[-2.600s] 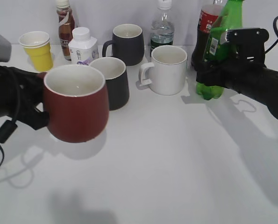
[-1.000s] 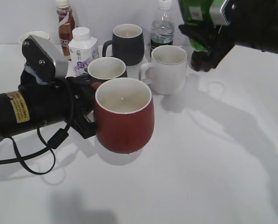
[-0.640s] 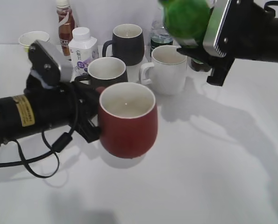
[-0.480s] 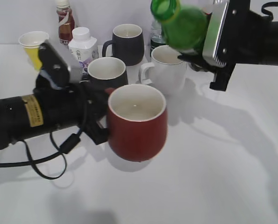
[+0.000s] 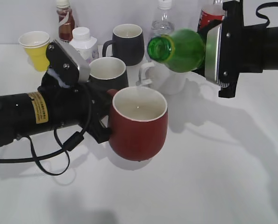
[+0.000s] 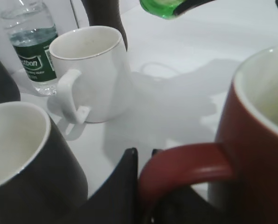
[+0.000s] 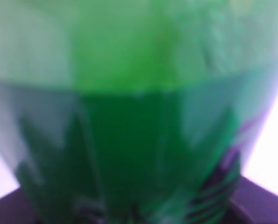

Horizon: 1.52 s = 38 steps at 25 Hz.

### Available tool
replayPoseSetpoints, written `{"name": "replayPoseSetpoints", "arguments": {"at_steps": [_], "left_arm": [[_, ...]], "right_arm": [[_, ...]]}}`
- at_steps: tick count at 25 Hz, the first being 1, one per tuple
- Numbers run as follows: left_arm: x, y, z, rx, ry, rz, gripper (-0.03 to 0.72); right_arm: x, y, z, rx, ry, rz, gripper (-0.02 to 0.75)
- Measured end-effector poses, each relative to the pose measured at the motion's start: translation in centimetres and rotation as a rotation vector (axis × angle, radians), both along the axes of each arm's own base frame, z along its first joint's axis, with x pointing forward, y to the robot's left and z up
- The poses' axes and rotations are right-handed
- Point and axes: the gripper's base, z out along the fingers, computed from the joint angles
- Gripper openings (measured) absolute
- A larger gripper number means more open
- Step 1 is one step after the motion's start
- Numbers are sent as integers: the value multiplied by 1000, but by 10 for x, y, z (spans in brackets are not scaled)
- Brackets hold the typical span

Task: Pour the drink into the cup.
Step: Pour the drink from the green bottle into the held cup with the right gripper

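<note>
A plain white tabletop [image 5: 209, 172] is seen against a pale wall, with soft shadows cast across it. The red-brown mug [image 5: 139, 123] is held clear of the surface by the left gripper [image 5: 99, 119], which is closed on the mug's handle [image 6: 185, 163]; the mug's white inside is turned upward. The green soda bottle [image 5: 178, 50] is gripped by the right gripper [image 5: 213, 51], tipped roughly level, its open mouth [image 5: 158, 49] pointing left, above and just behind the mug's rim. In the right wrist view only blurred green plastic [image 7: 129, 116] is shown, so the jaws' spread cannot be judged there, though the bottle is plainly held. Behind the left gripper, 2 black mugs [image 5: 108, 74] [image 5: 127, 42], a white mug [image 6: 89, 72], a yellow paper cup [image 5: 35, 49], a white plastic bottle [image 5: 82, 42], a brown drink bottle [image 5: 65, 21] and a clear water bottle [image 6: 31, 44] are ranged toward the wall. A red-labelled bottle [image 5: 209, 14] is partly hidden behind the right arm.
</note>
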Motion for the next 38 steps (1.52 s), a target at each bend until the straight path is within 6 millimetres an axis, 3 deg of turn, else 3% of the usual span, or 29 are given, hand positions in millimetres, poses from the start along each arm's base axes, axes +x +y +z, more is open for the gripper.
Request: {"name": "replayPoseSetpoints", "arguments": {"at_steps": [38], "left_arm": [[-9, -9, 4, 19, -88, -161, 56]], "right_arm": [[2, -3, -2, -214, -225, 98, 412]]}}
